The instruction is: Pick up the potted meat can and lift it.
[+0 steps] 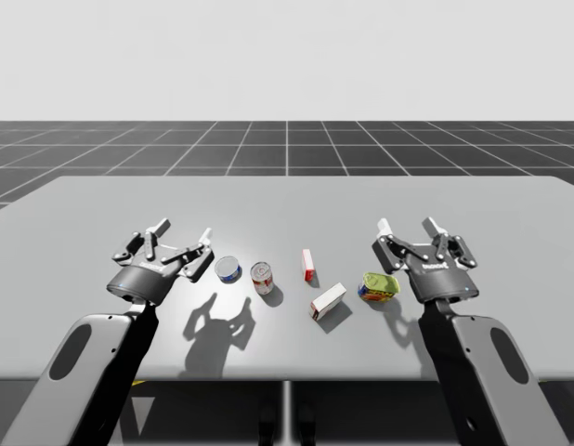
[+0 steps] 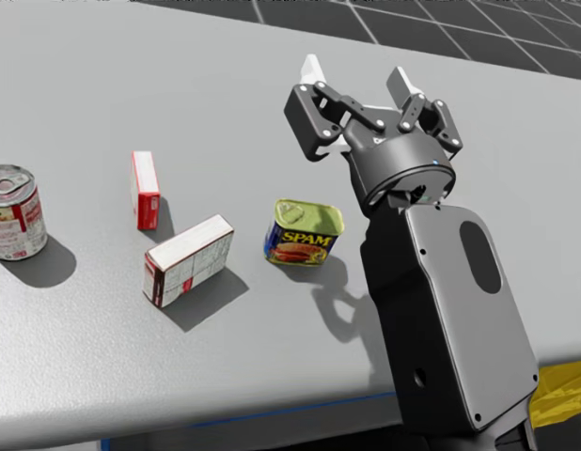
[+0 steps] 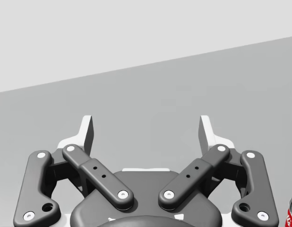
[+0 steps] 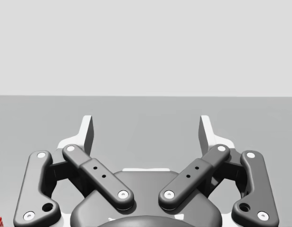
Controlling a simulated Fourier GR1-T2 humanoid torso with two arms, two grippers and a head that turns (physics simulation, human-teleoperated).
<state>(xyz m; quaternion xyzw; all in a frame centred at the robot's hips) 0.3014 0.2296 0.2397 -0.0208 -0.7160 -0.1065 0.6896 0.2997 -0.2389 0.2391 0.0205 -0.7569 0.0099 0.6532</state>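
Note:
The potted meat can (image 1: 380, 286) (image 2: 305, 232) is a small rounded-rectangular can with blue and yellow sides and a yellow-green top. It stands on the grey table (image 1: 287, 195). My right gripper (image 1: 408, 225) (image 2: 356, 75) (image 4: 146, 130) is open, just right of the can and reaching past it, with nothing between its fingers. At the table's left, my left gripper (image 1: 183, 229) (image 3: 146, 130) is also open and empty, far from the can.
Left of the meat can lie a white and red box (image 1: 329, 301) (image 2: 188, 259) and a small red box (image 1: 308, 264) (image 2: 145, 188). Further left stand a red and white round can (image 1: 262, 277) (image 2: 13, 211) and a short blue can (image 1: 228, 269), close to my left gripper.

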